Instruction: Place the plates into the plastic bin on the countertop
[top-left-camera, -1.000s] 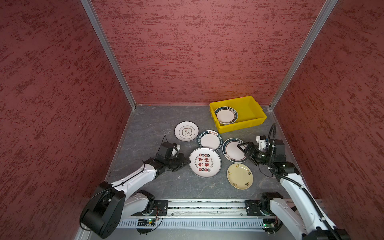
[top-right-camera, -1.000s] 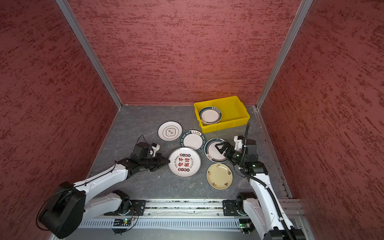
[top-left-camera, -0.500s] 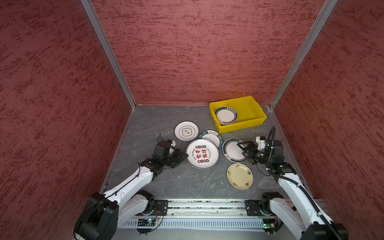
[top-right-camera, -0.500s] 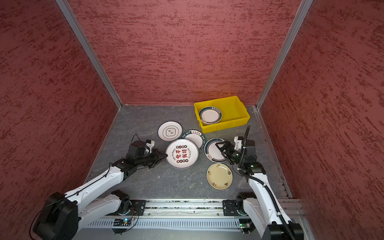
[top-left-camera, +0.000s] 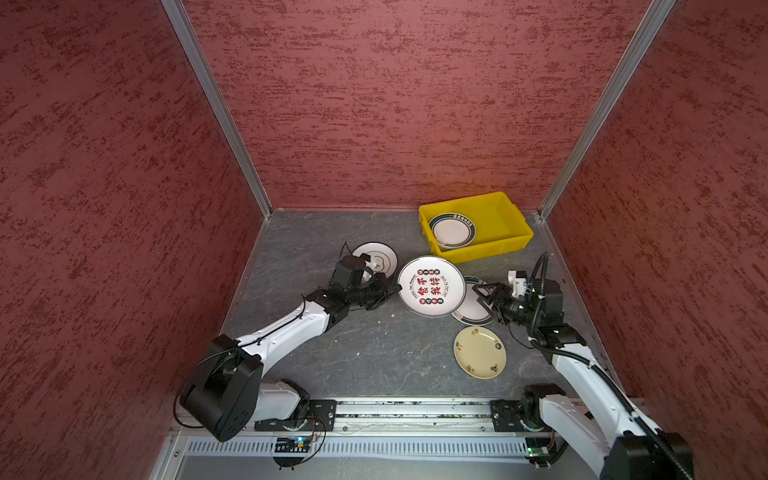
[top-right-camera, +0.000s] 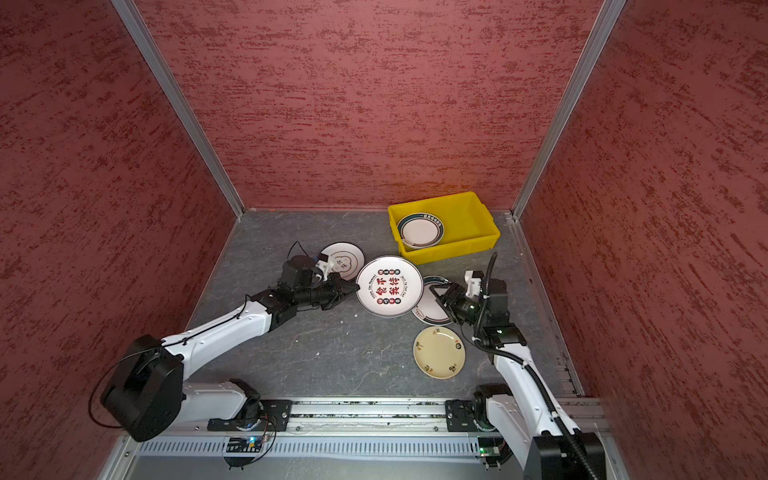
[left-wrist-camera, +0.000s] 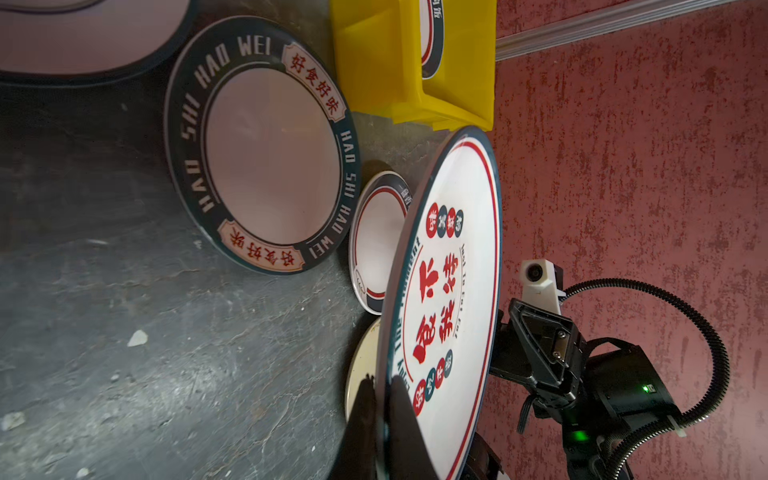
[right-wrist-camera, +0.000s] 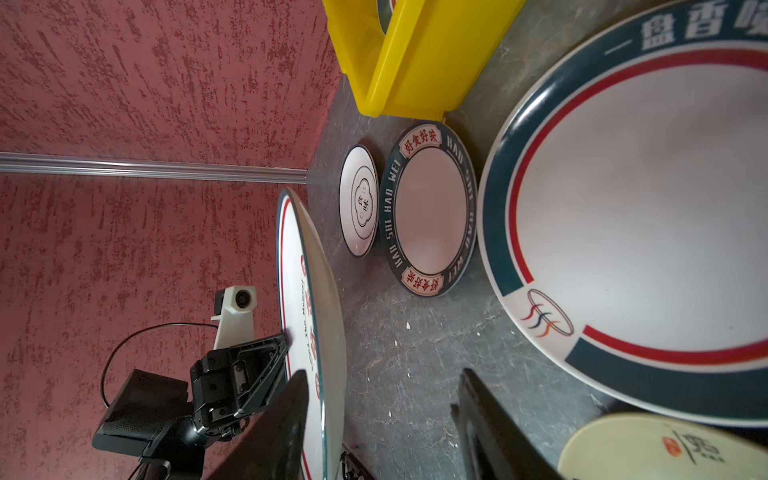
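Plates (top-left-camera: 480, 352) lie loose on the dark grey veined bench (top-left-camera: 332, 357); one sits in the bright yellow plastic bin (top-left-camera: 521, 232). Our left hand (top-left-camera: 395, 289) pinches the rim of a large round white red-lettered plate (top-left-camera: 431, 286), held tilted off the bench; our right hand (top-left-camera: 484, 296) stands part open, empty. We should clear the bin's wall, then lower flat.

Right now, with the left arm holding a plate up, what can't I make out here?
- HAO WEI plate: hidden in both top views by the raised printed plate.
- Cream plate: cut off by the right wrist view's edge.
- Green-rimmed plate in the yellow bin: mostly behind the bin wall in both wrist views.
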